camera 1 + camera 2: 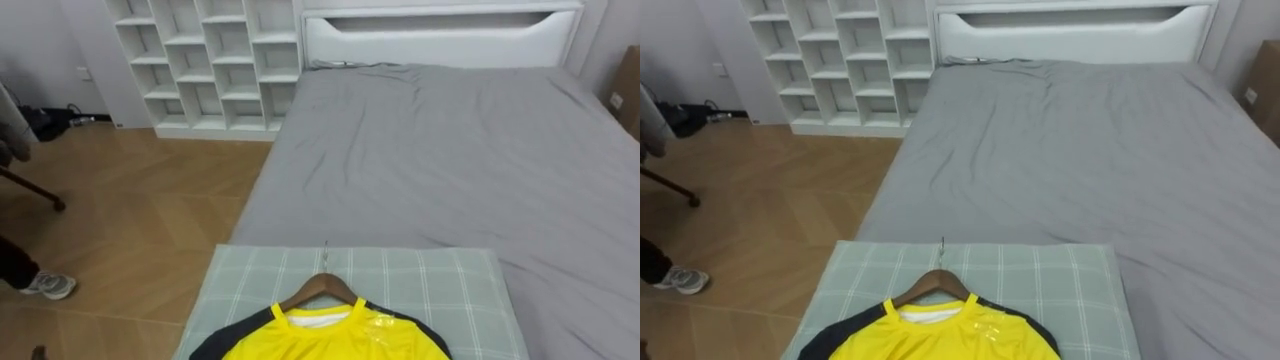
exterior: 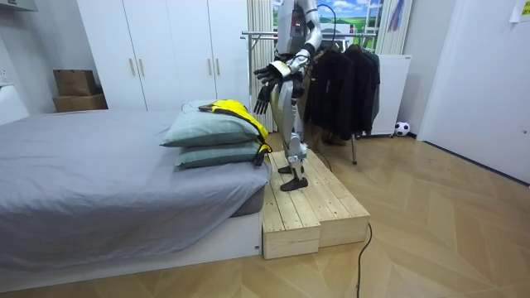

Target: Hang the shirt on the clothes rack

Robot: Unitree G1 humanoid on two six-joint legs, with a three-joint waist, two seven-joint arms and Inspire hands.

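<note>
A yellow shirt (image 1: pixel 335 340) with dark sleeves lies on a wooden hanger (image 1: pixel 322 287) atop a pale green checked pillow (image 1: pixel 440 290) at the foot of the bed; the hanger's metal hook points toward the headboard. The shirt (image 2: pixel 232 109) also tops the two stacked pillows in the room view. There I stand on a wooden platform (image 2: pixel 310 207) at the bed's foot, facing the bed. My left hand (image 2: pixel 272 73) and right hand (image 2: pixel 263 99) are held close in front of my body with relaxed fingers, holding nothing. A clothes rack (image 2: pixel 258 35) with dark garments (image 2: pixel 344 83) stands behind me.
The grey bed (image 1: pixel 450 150) stretches ahead to a white headboard (image 1: pixel 440 35). A white cubby shelf (image 1: pixel 205 60) stands on my left by the wood floor, where a person's shoe (image 1: pixel 45 287) shows. Cardboard boxes (image 2: pixel 76 89) sit by the wardrobe. A ball (image 2: pixel 402 128) lies beyond the rack.
</note>
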